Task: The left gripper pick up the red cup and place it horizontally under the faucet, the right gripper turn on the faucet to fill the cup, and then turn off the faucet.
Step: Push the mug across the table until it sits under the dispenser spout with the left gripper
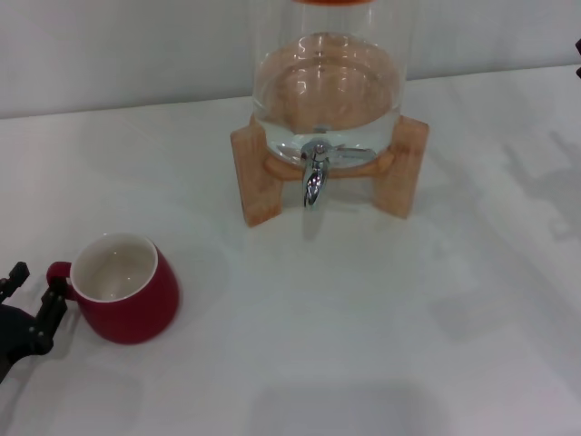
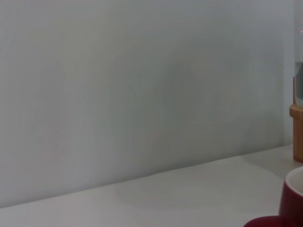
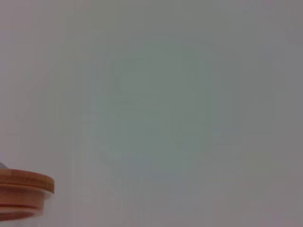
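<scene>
Left gripper (image 1: 25, 295) sits low at the left edge of the head view, right beside the cup's handle (image 1: 58, 272). Its two black fingers are spread apart, one to the left of the handle and one just next to it, and they hold nothing yet. The cup (image 1: 123, 289) stands upright on the white surface (image 1: 363, 345), open end up, white inside. It lies just to the right of the gripper, with the handle pointing straight at it. So the grab should be a short push to the right, I think.

Farther right and farther back stands the faucet (image 1: 314, 177), well apart from the cup. Its spout points down, between the two wooden legs of the stand (image 1: 257, 177), under the glass jar (image 1: 327, 82).

The left wrist view shows only a red bit of the cup (image 2: 289, 203) and a slice of the stand (image 2: 297, 132), no fingers.

The right gripper just shows its dark tips at the right edge of the head view. The right wrist view shows only an orange lid (image 3: 23, 195) against a plain wall, which the head view cuts off.
</scene>
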`<state>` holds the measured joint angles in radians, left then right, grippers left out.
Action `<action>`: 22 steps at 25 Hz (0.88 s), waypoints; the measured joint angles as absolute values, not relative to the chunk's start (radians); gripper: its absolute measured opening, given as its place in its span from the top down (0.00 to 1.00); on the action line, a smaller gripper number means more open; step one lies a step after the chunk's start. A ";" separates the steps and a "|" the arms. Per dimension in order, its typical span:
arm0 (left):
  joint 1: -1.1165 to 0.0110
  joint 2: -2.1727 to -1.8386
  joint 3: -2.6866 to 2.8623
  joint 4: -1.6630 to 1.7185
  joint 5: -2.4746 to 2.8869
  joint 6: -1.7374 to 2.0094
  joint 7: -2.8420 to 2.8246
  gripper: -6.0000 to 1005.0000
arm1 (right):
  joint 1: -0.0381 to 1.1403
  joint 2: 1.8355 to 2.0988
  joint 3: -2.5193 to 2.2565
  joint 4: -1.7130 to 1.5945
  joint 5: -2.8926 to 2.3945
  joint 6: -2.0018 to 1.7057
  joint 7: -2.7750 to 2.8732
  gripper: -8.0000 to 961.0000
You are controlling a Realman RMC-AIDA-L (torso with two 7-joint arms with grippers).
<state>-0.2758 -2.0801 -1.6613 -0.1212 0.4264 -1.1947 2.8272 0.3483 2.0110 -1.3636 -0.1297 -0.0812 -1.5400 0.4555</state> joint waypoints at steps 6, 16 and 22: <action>-0.277 -2.080 -1.661 -0.121 0.426 -1.195 2.827 0.54 | 0.348 2.011 -1.364 -0.130 -0.081 -1.540 0.456 0.14; -0.288 -2.079 -1.637 -0.121 0.426 -1.195 2.827 0.84 | 0.348 2.011 -1.364 -0.130 -0.081 -1.540 0.456 0.14; -0.299 -2.079 -1.637 -0.122 0.426 -1.195 2.827 0.89 | 0.348 2.011 -1.364 -0.130 -0.081 -1.540 0.456 0.14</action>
